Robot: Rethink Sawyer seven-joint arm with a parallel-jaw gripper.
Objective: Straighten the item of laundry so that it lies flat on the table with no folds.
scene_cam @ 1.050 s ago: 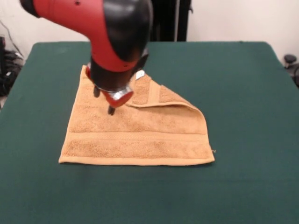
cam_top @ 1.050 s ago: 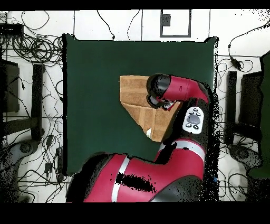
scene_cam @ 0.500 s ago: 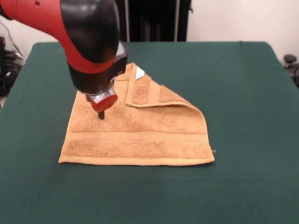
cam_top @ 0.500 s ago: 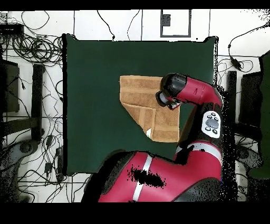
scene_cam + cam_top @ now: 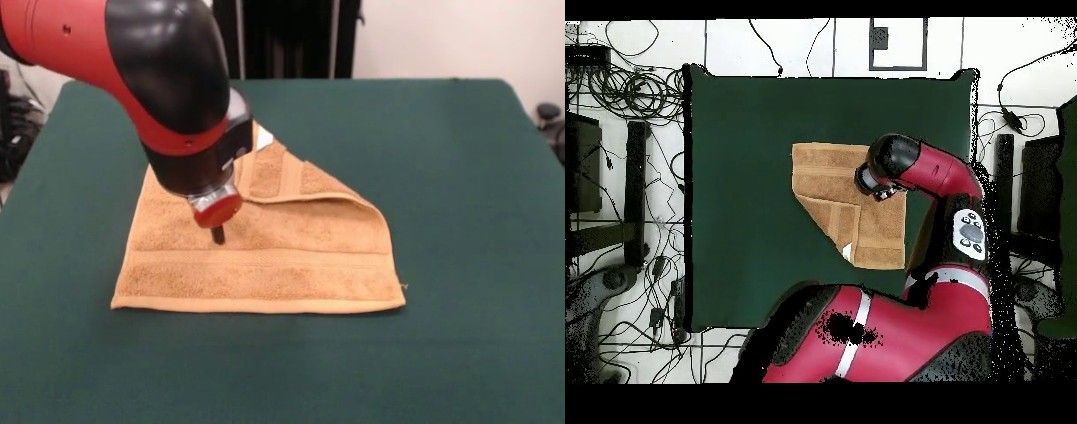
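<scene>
Once through both views, found a single fold in the towel (image 5: 265, 256) (image 5: 830, 185). Saw it lying on the table (image 5: 441, 177) (image 5: 735, 150), left of centre in the front view and well clear of every table edge. Noted the near hem straight and flat on the green cloth, with the woven band (image 5: 265, 259) running parallel just behind it. Found the far right corner (image 5: 305, 177) turned over onto the towel's upper face, leaving a diagonal edge from the far side down to the right-hand corner. Spotted a second band on that flap, and a small white tag (image 5: 264, 136) (image 5: 848, 251) at the flap's far end. Saw the remainder spread out without wrinkles.

Found the arm (image 5: 132, 62) (image 5: 935, 180) reaching in from the upper left of the front view, its red and black head above the towel's far left part. Noted the gripper (image 5: 217, 235) pointing down at a slight tilt over the towel's left-middle area, just behind the woven band and just beside the flap's left end. Made out only a dark tip under a red disc; could not tell whether open or closed, nor whether in contact with the cloth. From overhead, saw the arm's head covering the gripper and part of the towel.
</scene>
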